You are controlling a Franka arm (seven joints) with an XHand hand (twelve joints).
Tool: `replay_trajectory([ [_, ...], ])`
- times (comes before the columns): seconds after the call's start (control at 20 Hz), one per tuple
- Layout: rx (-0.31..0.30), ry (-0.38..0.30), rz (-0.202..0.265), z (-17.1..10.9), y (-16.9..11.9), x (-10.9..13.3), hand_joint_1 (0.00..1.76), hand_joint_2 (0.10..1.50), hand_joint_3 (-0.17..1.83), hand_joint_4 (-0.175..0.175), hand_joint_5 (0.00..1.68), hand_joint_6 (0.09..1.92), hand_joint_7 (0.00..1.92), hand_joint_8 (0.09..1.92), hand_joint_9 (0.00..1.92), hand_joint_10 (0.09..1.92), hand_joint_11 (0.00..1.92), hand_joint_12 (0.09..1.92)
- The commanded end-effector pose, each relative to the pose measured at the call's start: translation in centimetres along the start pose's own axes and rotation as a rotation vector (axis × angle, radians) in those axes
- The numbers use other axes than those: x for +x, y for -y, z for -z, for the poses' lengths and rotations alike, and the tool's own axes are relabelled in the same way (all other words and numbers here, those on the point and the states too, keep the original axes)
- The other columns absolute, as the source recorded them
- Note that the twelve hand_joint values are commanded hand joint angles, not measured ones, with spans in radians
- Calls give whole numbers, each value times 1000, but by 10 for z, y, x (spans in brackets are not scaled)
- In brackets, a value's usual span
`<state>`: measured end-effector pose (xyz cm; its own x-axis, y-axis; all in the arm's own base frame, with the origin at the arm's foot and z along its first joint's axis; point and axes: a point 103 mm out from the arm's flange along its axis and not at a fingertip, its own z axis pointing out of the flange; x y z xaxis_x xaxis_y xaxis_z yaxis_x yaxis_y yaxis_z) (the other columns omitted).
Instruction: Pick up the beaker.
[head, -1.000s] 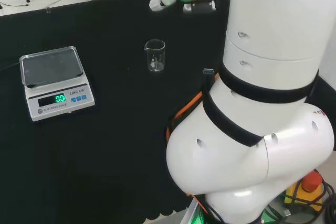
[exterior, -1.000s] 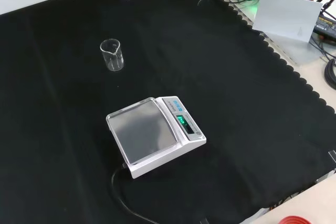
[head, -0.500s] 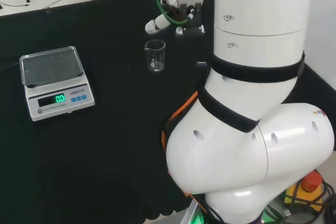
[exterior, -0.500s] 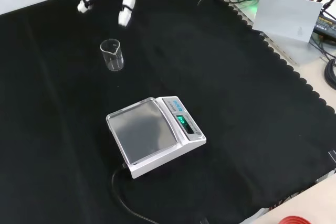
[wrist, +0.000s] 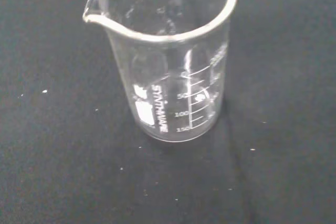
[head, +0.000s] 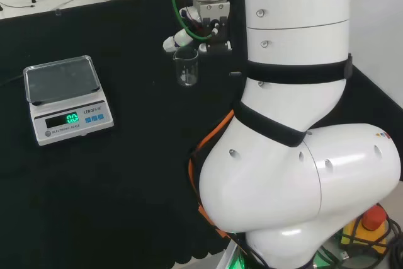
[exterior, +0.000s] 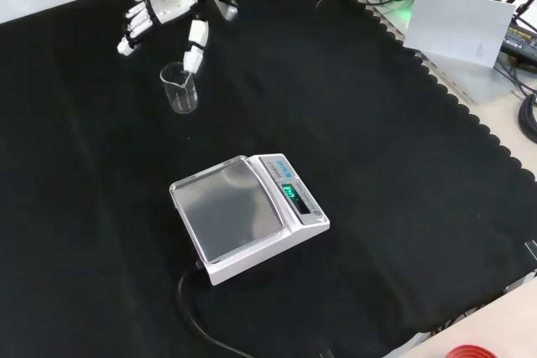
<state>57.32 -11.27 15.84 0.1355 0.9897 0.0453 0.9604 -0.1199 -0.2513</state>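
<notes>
A clear glass beaker point(exterior: 180, 88) stands upright and empty on the black cloth; in the head view the beaker point(head: 186, 67) sits just left of the white arm. The hand point(exterior: 164, 6) hovers right behind and above it in the front view, fingers straight and spread, one fingertip point(exterior: 192, 58) close over the rim. In the head view a white finger of the hand point(head: 176, 41) shows just above the beaker's rim. Close up in the wrist view, the beaker point(wrist: 173, 77) has a pour spout and printed graduations, with nothing gripping it.
A white digital scale point(exterior: 247, 214) with a lit green display stands nearer in the front view, its cable trailing toward the front edge; in the head view the scale point(head: 65, 97) is at the left. Cables and equipment lie past the cloth's scalloped edge point(exterior: 436, 73).
The hand has come down and toward the beaker, from the cloth's far edge to just above its rim. The arm's links have swung left in the head view. The beaker and the scale have not moved.
</notes>
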Motion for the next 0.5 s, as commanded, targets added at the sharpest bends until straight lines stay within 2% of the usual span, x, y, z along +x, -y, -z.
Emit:
replay_trajectory([
  [0.05,26,8,22,-13,-10,10,468,693,50,16,77,87,57,682,243,869,4,1510],
  [0.5,78,39,22,-38,-11,6,459,686,44,20,73,87,54,684,235,872,0,1509],
])
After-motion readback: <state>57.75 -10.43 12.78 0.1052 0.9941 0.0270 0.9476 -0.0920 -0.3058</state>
